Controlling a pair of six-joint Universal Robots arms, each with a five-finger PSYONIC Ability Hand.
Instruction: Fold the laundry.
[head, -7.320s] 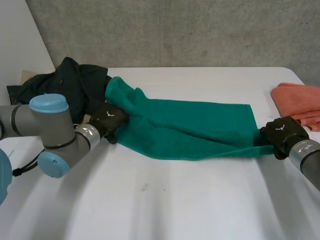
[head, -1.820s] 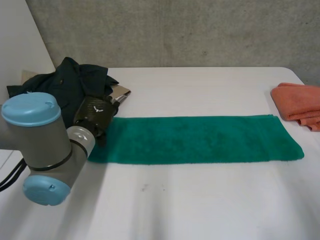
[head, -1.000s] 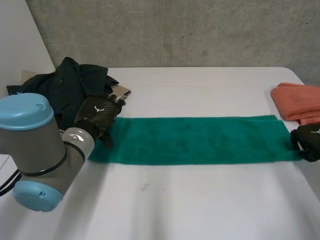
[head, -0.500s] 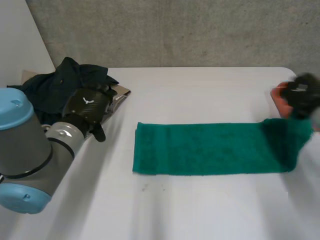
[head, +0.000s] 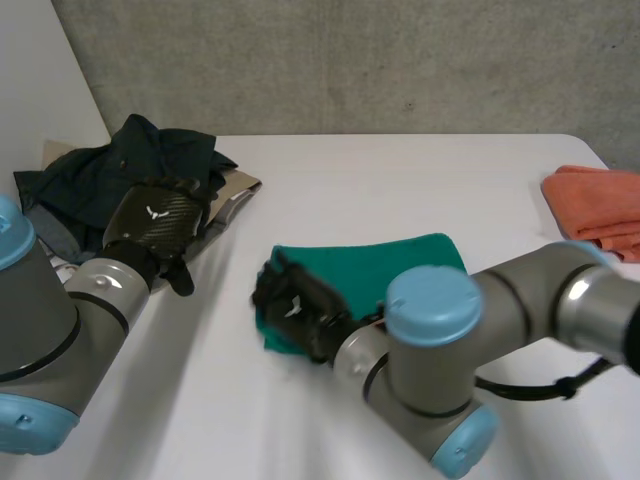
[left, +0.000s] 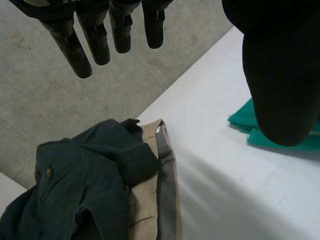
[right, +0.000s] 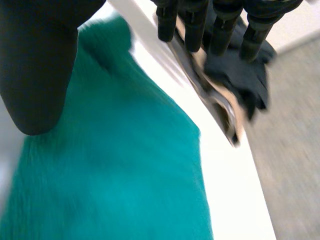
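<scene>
The green towel lies folded in half at the middle of the white table. My right hand hovers over the towel's left end, its arm reaching across the front. In the right wrist view its fingers are straight and its thumb stands apart above the towel, holding nothing, so it is open. My left hand is off the towel, to its left, beside the clothes pile. In the left wrist view its fingers are straight and open, with a towel corner showing by the thumb.
A pile of dark clothes with beige trousers lies at the table's back left. A folded orange cloth sits at the right edge. A grey wall runs behind the table.
My right hand carried the towel's right end over to its left end, folding it in half, and let go. My left hand drew back off the towel toward the pile.
</scene>
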